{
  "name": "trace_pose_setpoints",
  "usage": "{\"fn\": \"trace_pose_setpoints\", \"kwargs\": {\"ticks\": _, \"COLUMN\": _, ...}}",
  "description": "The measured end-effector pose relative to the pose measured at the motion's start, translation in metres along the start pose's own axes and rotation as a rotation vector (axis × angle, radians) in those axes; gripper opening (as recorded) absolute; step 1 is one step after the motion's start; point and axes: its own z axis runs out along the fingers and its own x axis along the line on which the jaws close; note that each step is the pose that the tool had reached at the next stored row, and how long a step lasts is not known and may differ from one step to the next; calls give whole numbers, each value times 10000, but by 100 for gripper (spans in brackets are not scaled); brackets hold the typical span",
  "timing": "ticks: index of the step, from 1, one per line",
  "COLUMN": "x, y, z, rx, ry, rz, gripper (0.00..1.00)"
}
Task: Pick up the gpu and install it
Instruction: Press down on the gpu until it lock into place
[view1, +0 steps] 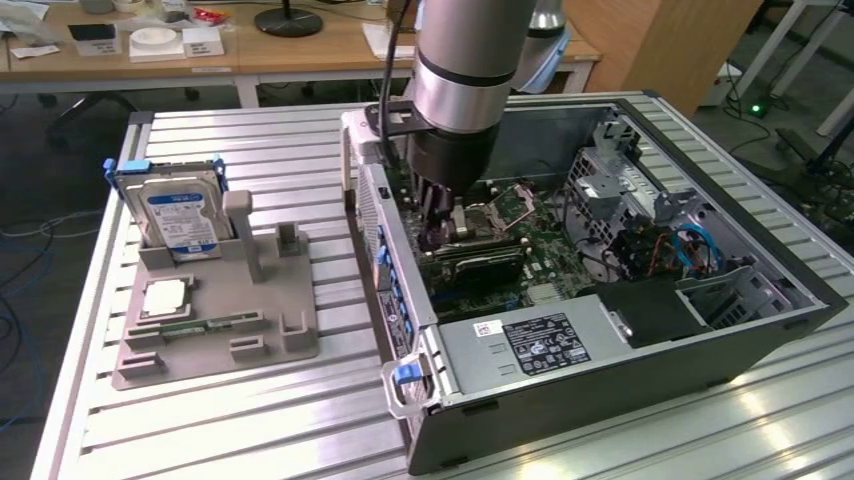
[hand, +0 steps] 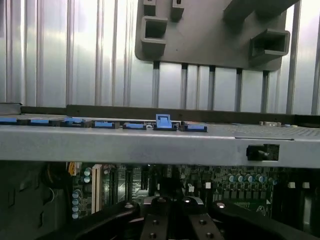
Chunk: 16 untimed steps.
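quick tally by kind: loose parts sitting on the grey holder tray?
Silver boxy hard drive with blue-white label, upright in the grey holder tray: 1
Square silver processor chip: 1
Narrow green memory stick: 1
Total: 3

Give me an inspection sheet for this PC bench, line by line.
Surface: ribbed metal table.
Job's things: open PC case lying on its side; a dark card, likely the gpu, sits on the motherboard below the arm.
Clutter: grey tray holding a hard drive, a CPU and a memory stick.
Grippers: gripper inside the case, jaws shut, just above the card.
Cables: blue and orange wires in the case.
Surroundings: wooden desks behind.
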Motion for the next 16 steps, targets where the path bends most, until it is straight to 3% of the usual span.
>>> {"fn": "trace_pose_setpoints", "kwargs": {"ticks": 4, "x": 3, "y": -140, "z": 1, "rx": 0, "ry": -9, "rz": -31, "gripper": 10}}
{"fn": "trace_pose_setpoints", "kwargs": {"ticks": 5, "x": 6, "y": -271, "z": 0, "rx": -2, "ry": -17, "rz": -61, "gripper": 10}}
{"fn": "trace_pose_setpoints", "kwargs": {"ticks": 9, "x": 9, "y": -455, "z": 3, "rx": -1, "ry": -23, "rz": -60, "gripper": 10}}
{"fn": "trace_pose_setpoints", "kwargs": {"ticks": 13, "x": 12, "y": -564, "z": 9, "rx": -1, "ry": -29, "rz": -63, "gripper": 10}}
{"fn": "trace_pose_setpoints", "kwargs": {"ticks": 16, "x": 14, "y": -598, "z": 14, "rx": -1, "ry": -30, "rz": -64, "gripper": 10}}
